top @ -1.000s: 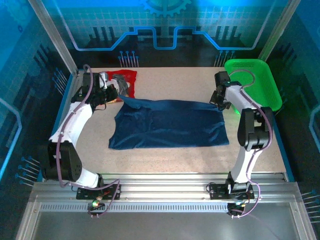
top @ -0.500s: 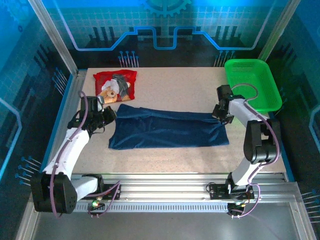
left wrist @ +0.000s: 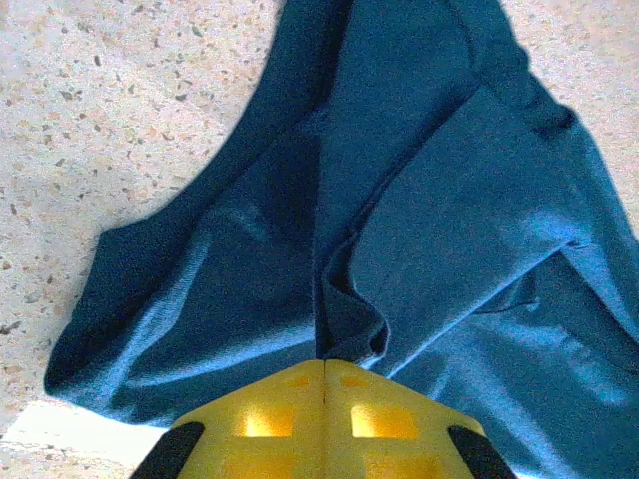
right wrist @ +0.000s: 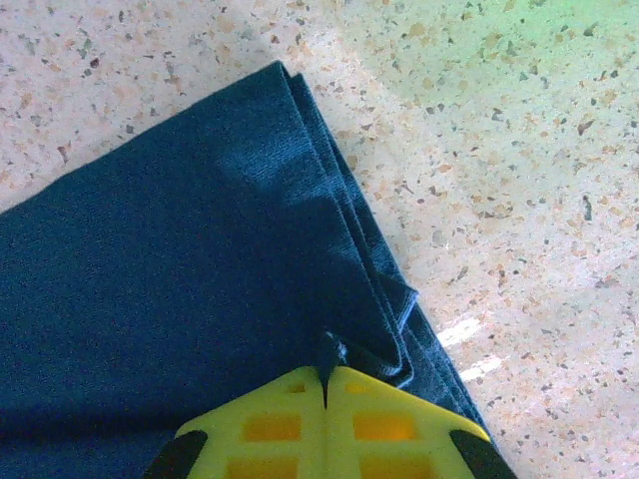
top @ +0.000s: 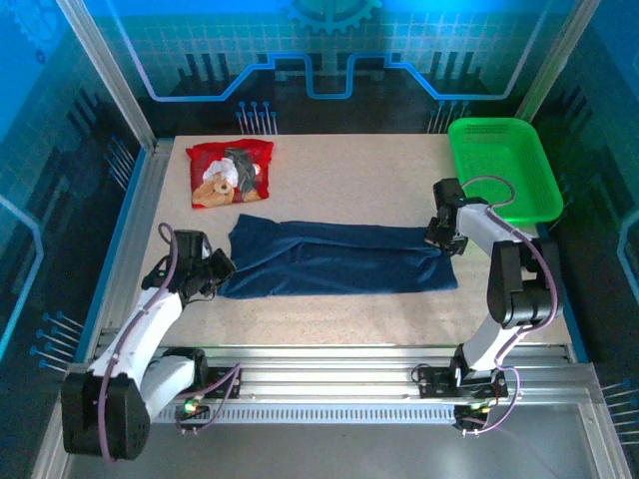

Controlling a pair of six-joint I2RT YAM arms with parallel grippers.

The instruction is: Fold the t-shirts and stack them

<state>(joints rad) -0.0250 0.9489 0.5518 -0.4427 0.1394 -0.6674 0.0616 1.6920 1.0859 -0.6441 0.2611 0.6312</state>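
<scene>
Two t-shirts on the speckled table (top: 339,160). The navy t-shirt (top: 334,259) lies mid-table, folded into a long low band running left to right. Its near edge is fairly straight and its far edge is wavy toward the left. No print shows on it, only plain navy cloth. The red t-shirt (top: 230,172) sits folded at the far-left corner with the teddy-bear picture face up, well apart from the navy one. A green basket (top: 504,165) sits at the far-right corner.

The left gripper (top: 222,267) is low at the band's left end, clenched on the navy cloth. In the left wrist view the yellow fingers (left wrist: 270,419) press together, with a bunched ridge of fabric running into the seam between them. The cloth there is rumpled, with overlapping folds fanning away and a rounded flap lying flat on the table.

The right gripper (top: 436,238) is at the band's right end near the far corner, also clamped on navy cloth. In the right wrist view the fingers (right wrist: 270,424) meet with a small pucker of fabric nipped at the tips. The layered fold edges lie stacked beside it, ending in a corner on bare table. This gripper is near the basket but not touching it.
</scene>
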